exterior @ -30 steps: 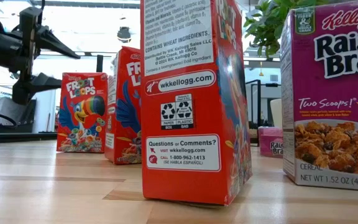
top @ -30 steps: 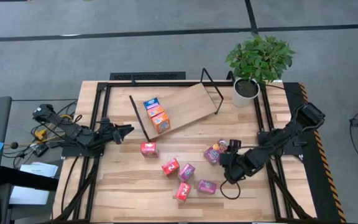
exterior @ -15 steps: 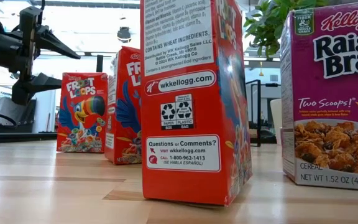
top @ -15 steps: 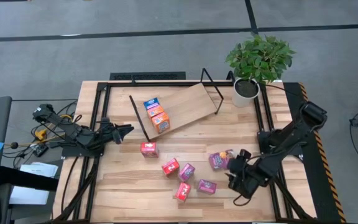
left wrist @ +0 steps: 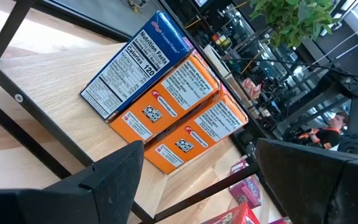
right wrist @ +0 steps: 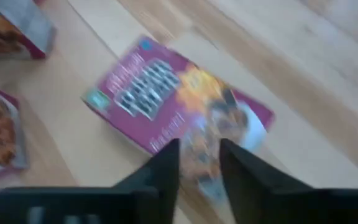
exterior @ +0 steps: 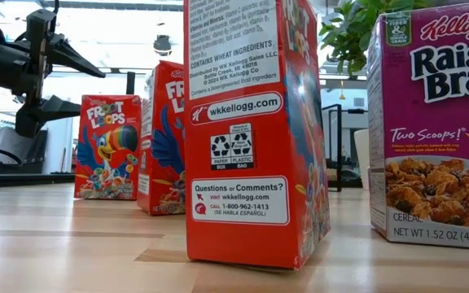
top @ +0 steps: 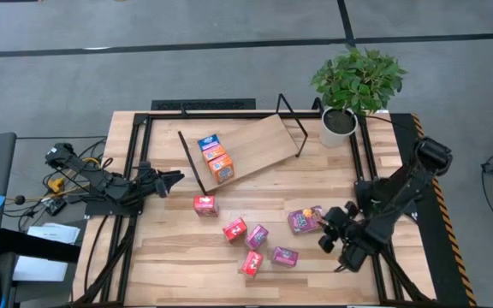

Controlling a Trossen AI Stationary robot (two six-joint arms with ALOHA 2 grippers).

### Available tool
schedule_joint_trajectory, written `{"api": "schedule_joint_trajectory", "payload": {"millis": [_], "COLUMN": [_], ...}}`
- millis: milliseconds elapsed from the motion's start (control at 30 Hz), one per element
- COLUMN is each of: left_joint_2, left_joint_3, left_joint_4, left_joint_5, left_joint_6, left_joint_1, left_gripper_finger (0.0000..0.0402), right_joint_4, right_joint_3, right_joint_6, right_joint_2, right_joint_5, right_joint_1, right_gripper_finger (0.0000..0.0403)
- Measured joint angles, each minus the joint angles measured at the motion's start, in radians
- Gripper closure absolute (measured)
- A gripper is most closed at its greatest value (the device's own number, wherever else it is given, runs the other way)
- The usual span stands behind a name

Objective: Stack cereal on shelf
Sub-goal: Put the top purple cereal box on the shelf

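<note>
Right now my right gripper [top: 326, 228] hangs over the right half of the table [top: 169, 261], its fingers [right wrist: 166, 163] drawn close with only a slim gap and nothing between them; just ahead of the tips, toward the table's middle, a magenta raisin-bran box [top: 302, 220] lies flat, face up, not gripped; in the right wrist view that same box [right wrist: 176, 106] fills the space directly beyond the fingertips, blurred, so I cannot tell whether the tips touch it. Farther out from that gripper, toward the left arm, five more boxes are scattered: a pink one [top: 284, 256] nearest, then a pink box [top: 256, 236], a red box [top: 252, 263], another red box [top: 234, 229] and a red one [top: 204, 204] standing closest to the shelf. My left gripper [top: 171, 180] waits at the table's left edge, fingers spread wide and empty, pointing at the shelf [top: 259, 145]; straight ahead of it, on the tilted plywood board, a blue box [left wrist: 135, 64] and two orange boxes [left wrist: 188, 115] lie side by side, touching, set back from the lower rod frame. Beyond the right gripper, at the far right corner, stands a potted plant [top: 355, 85]. From table height a red Froot Loops box [exterior: 255, 130] looms close.
</note>
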Motion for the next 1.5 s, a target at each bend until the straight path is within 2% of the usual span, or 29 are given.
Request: {"api": "schedule_joint_trajectory", "payload": {"millis": [133, 267, 367, 533, 767, 800, 867, 967, 1133, 1300, 1367, 1433, 1500], "left_joint_2": [0.000, 0.000, 0.000, 0.000, 0.000, 0.000, 0.000, 0.000, 0.002, 0.004, 0.005, 0.004, 0.005], "left_joint_3": [0.000, 0.000, 0.000, 0.000, 0.000, 0.000, 0.000, 0.000, 0.000, 0.000, 0.000, 0.000, 0.000], "left_joint_4": [-0.001, -0.001, -0.002, -0.002, -0.002, -0.002, -0.002, -0.002, -0.002, -0.003, -0.003, -0.003, -0.003], "left_joint_5": [-0.004, -0.008, -0.009, -0.008, -0.008, -0.008, -0.008, -0.008, -0.010, -0.018, -0.018, -0.017, -0.014], "left_joint_6": [0.000, -0.001, -0.004, -0.023, -0.026, -0.027, -0.026, -0.026, -0.026, -0.023, -0.030, -0.034, -0.032], "left_joint_1": [0.000, 0.000, 0.000, 0.000, 0.000, 0.000, 0.000, 0.000, 0.000, 0.000, 0.000, 0.000, 0.000], "left_gripper_finger": [0.0101, 0.0101, 0.0101, 0.0101, 0.0101, 0.0101, 0.0101, 0.0101, 0.0101, 0.0101, 0.0101, 0.0101, 0.0101], "right_joint_4": [0.006, 0.043, 0.067, 0.068, 0.059, 0.069, 0.100, 0.072, 0.049, 0.003, -0.068, -0.155, -0.213], "right_joint_3": [-0.041, -0.051, -0.050, -0.048, -0.046, -0.045, -0.049, -0.050, -0.033, 0.038, 0.092, 0.160, 0.225], "right_joint_6": [0.151, 0.185, 0.193, 0.311, 0.429, 0.432, 0.441, 0.442, 0.439, 0.329, 0.278, 0.256, 0.256], "right_joint_2": [0.024, 0.062, 0.100, 0.161, 0.199, 0.199, 0.202, 0.204, 0.209, 0.207, 0.191, 0.176, 0.165], "right_joint_5": [-0.010, -0.007, 0.008, 0.017, 0.024, 0.017, -0.095, -0.143, -0.150, -0.143, -0.140, -0.111, -0.030], "right_joint_1": [0.053, 0.087, 0.099, 0.124, 0.193, 0.205, 0.221, 0.232, 0.233, 0.197, 0.183, 0.180, 0.202], "right_gripper_finger": [0.0349, 0.0392, 0.0386, 0.0361, 0.0389, 0.0392, 0.0395, 0.0384, 0.0360, 0.0363, 0.0370, 0.0379, 0.0389]}}
